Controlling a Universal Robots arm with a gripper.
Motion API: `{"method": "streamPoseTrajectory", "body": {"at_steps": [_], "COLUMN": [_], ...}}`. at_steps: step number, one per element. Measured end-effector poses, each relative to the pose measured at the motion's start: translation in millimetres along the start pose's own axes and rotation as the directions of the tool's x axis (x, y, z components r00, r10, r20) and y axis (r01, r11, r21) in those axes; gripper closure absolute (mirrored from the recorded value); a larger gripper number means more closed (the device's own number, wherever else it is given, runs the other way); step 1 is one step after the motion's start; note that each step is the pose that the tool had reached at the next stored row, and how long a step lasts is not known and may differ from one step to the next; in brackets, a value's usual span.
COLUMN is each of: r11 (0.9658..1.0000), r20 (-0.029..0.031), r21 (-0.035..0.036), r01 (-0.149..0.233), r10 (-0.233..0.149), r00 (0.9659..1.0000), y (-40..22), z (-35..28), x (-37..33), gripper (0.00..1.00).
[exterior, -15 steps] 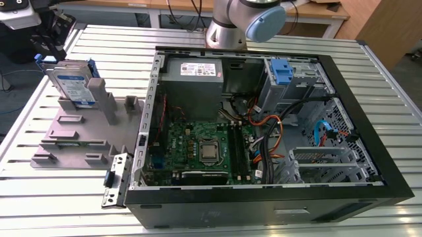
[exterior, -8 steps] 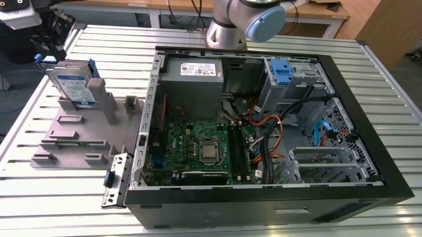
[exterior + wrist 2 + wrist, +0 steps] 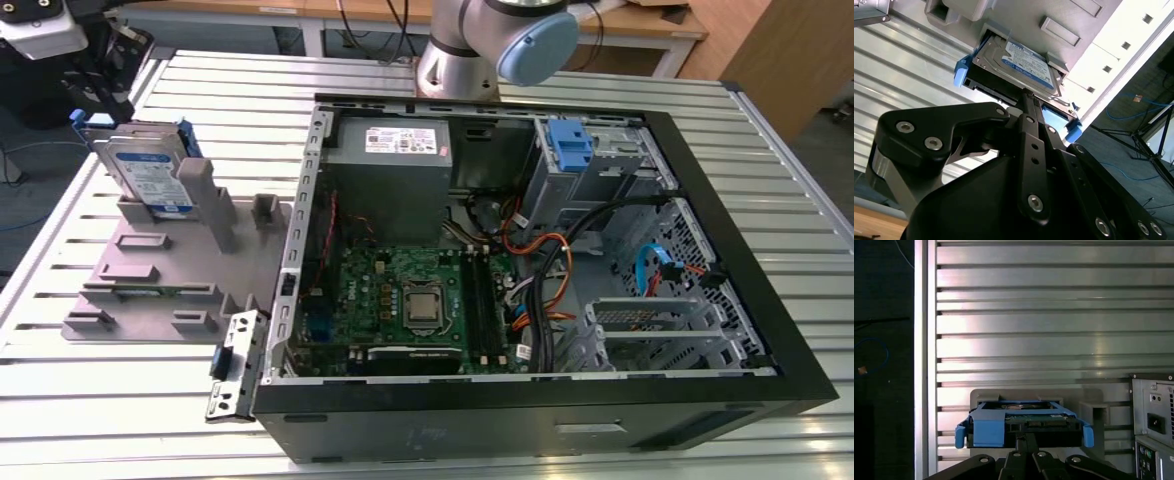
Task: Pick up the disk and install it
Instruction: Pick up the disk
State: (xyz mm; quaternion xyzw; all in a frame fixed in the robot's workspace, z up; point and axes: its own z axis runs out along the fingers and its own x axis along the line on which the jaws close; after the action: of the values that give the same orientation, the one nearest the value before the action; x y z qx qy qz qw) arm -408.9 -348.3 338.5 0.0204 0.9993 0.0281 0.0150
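- At the exterior view's left, the disk (image 3: 144,172) stands upright on edge in a grey fixture (image 3: 160,270) on the slatted table (image 3: 80,400), beside the open computer case (image 3: 534,420).
- The gripper (image 3: 1026,96) sits at the disk's upper edge, between its blue side rails (image 3: 960,74); whether it is clamped on the disk cannot be told.
- Risk, as judged: an off-centre or light hold could let the disk cock and bind in the fixture, or slip free.

surface: ribbed silver aluminium-slat table (image 3: 120,410) | beyond table's far edge: light wooden workbench (image 3: 641,22) | off table's side edge: dark floor (image 3: 884,300) | light: bright sheen across table slats
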Motion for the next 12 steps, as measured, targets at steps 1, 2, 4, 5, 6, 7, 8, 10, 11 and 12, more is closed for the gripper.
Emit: {"method": "streamPoseTrajectory", "body": {"at_steps": [1, 2, 4, 5, 6, 7, 8, 10, 11, 12], "r11": [1.0, 1.0, 1.0, 1.0, 1.0, 1.0, 1.0, 1.0, 1.0, 1.0], "r20": [0.0, -0.0001, -0.0001, 0.0, 0.0001, 0.0002, 0.0003, 0.0001, 0.0, 0.0], "r21": [0.0, 0.0001, 0.0001, 0.0, -0.0001, -0.0001, -0.0002, 0.0, 0.0, -0.0001], "r01": [0.0, 0.0, 0.0, 0.0, 0.0, 0.0, 0.0, 0.0, 0.0, 0.001], "r10": [0.0, 0.0, 0.0, 0.0, 0.0, 0.0, 0.0, 0.0, 0.0, -0.001], "r00": [1.0, 1.0, 1.0, 1.0, 1.0, 1.0, 1.0, 1.0, 1.0, 1.0], "y": [0.0, 0.0, 0.1, 0.2, 0.2, 0.2, 0.2, 0.2, 0.2, 0.2], "z": [0.0, -0.5, -2.2, -3.3, -3.8, -3.8, -3.8, -4.0, -4.0, -4.1], "x": [0.0, 0.0, -0.1, -0.1, -0.1, -0.1, -0.1, -0.1, -0.1, -0.1], "gripper": [0.89, 0.89, 0.89, 0.89, 0.89, 0.89, 0.89, 0.89, 0.89, 0.89]}}
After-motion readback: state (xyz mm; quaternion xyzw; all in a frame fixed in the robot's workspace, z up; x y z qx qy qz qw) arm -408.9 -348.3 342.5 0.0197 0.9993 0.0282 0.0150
